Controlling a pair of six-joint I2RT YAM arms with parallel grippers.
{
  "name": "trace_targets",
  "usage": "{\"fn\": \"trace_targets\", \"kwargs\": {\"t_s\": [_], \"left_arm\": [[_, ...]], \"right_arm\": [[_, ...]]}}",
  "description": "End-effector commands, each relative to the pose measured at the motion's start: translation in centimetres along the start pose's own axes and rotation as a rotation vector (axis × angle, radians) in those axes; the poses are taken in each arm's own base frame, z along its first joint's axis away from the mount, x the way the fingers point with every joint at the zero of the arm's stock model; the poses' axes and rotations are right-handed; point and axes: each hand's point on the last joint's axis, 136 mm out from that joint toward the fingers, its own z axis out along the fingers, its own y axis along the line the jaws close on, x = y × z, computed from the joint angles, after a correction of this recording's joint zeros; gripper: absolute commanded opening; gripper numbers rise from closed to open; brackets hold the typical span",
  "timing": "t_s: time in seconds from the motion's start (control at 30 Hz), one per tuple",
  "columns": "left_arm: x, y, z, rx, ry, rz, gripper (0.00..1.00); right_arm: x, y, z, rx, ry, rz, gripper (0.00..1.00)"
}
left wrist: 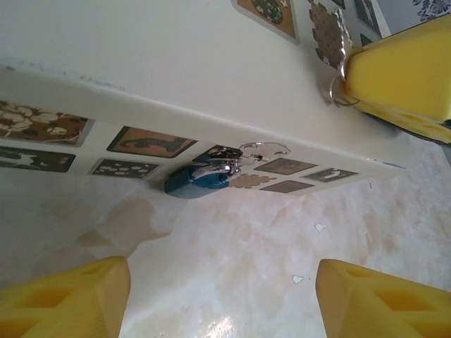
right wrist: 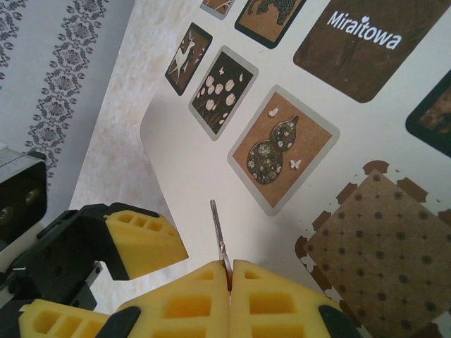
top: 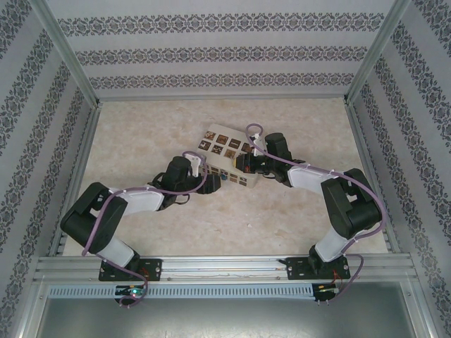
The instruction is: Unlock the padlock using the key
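The padlock, blue-teal with a thin silver shackle, hangs from a ring on the side wall of the cream box. My left gripper is open a short way in front of it, its yellow fingers spread wide over bare table with nothing between them. My right gripper is shut on the key, whose thin grey blade sticks up out of the pads above the box's top face. In the top view both grippers, left and right, meet at the box.
The cream box carries dark brown picture tiles and stands mid-table. One yellow finger of the left gripper sits close to the right gripper's pads. Patterned walls enclose the table on three sides. The right gripper's finger hangs over the box edge.
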Motion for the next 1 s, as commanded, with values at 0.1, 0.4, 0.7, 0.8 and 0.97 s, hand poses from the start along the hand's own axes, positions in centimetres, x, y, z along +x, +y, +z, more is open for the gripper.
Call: {"fn": "trace_targets", "kwargs": {"t_s": [0.1,0.4,0.7,0.8,0.97], "left_arm": [[-2.1,-1.0,1.2,0.080,-0.074,0.011,0.66],[-1.8,-0.5,2.7,0.108,-0.078,-0.008,0.56],[-2.0,0.2,4.1,0.102,-0.091,-0.014,0.54],[-2.1,0.4,4.5,0.099,-0.093,-0.006,0.54],[-2.3,0.3,5.3,0.110,-0.090,-0.005,0.54]], "right_arm": [[2.2,-1.8,0.9,0.042,0.052,0.039,0.00],[2.5,-2.0,0.8,0.052,0.051,0.037,0.00],[2.6,-1.8,0.9,0.046,0.054,0.035,0.00],[2.5,-1.8,0.9,0.046,0.054,0.034,0.00],[2.4,-1.7,0.9,0.043,0.053,0.031,0.00]]}}
